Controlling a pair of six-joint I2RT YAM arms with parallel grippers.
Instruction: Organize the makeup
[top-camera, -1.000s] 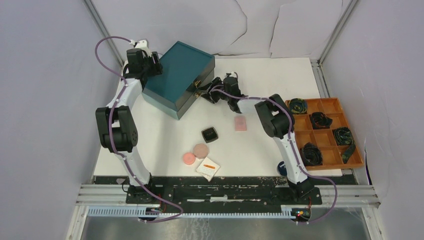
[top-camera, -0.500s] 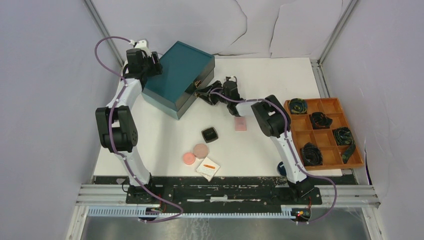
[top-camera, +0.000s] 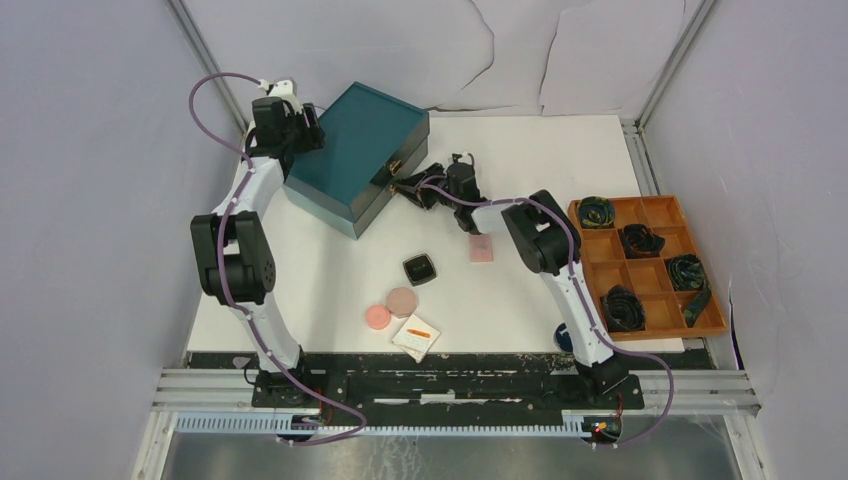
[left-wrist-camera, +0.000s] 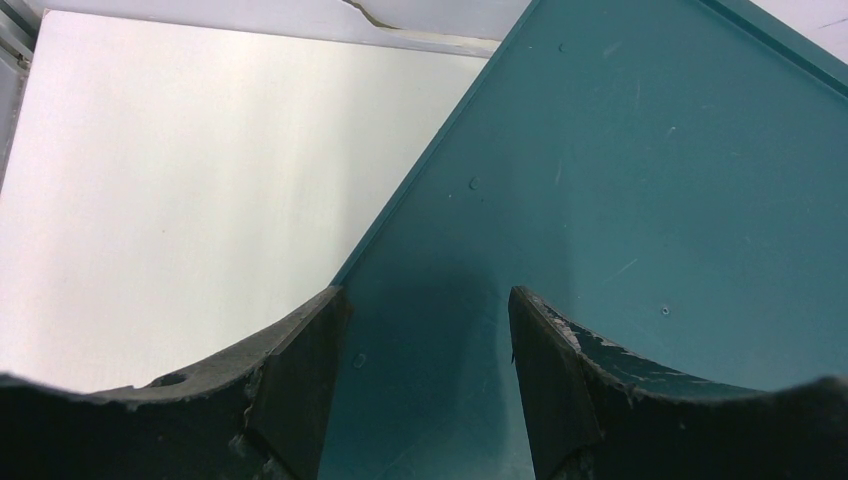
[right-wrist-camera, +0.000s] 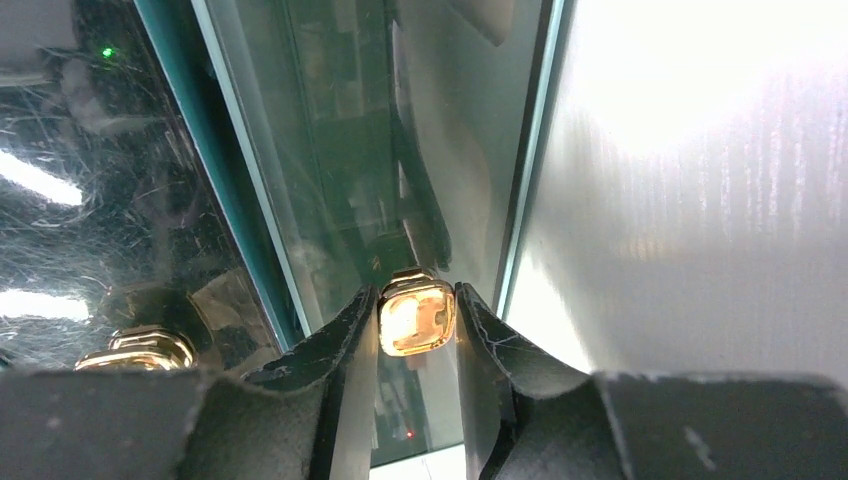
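Observation:
The makeup lies on the white table: a black square compact (top-camera: 420, 268), a pink square (top-camera: 481, 248), a beige disc (top-camera: 402, 300), a pink disc (top-camera: 377, 317), and a white pad (top-camera: 416, 339) with a thin red stick (top-camera: 419, 331) on it. A dark-blue tin (top-camera: 563, 338) is partly hidden behind the right arm's base. My right gripper (top-camera: 404, 184) (right-wrist-camera: 417, 300) is shut on a gold knob (right-wrist-camera: 417, 318) on the front of the teal box (top-camera: 360, 150). My left gripper (top-camera: 314, 131) (left-wrist-camera: 425, 300) is open over the box's lid (left-wrist-camera: 620, 190), near its back left edge.
An orange compartment tray (top-camera: 655, 212) with dark rolled bundles (top-camera: 622, 306) stands at the right edge. A second gold knob (right-wrist-camera: 140, 347) shows on the box's glossy front. Grey walls close in the table on three sides.
My right gripper has moved a little left, closer to the front of the teal box. The left arm, the box and the makeup have not moved.

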